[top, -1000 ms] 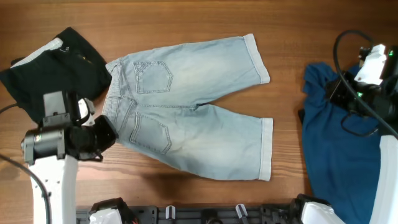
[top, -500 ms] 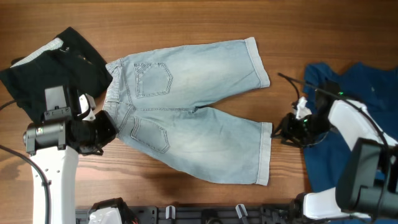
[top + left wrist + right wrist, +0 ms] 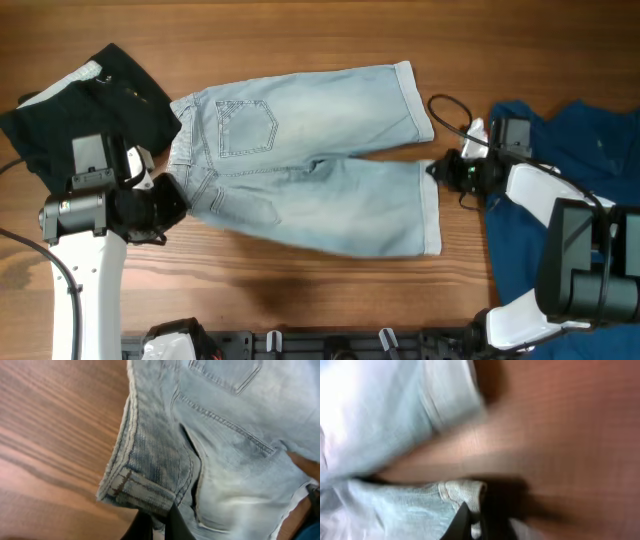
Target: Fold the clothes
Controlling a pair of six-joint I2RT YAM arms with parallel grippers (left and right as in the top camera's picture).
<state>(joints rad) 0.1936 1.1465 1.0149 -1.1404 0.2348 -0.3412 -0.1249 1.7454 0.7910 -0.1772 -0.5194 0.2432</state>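
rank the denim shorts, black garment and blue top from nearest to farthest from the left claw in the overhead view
1. denim shorts: the left claw grips their waistband, so they touch; they lie mid-view.
2. black garment: close by, at the upper left of the view.
3. royal-blue top: farthest, at the far right side, beyond the shorts.

Denim shorts (image 3: 310, 170): pale blue, pockets up, spread mid-table (legs nearly touching)
Black garment (image 3: 90, 105): crumpled, far left
Blue top (image 3: 570, 190): rumpled, right
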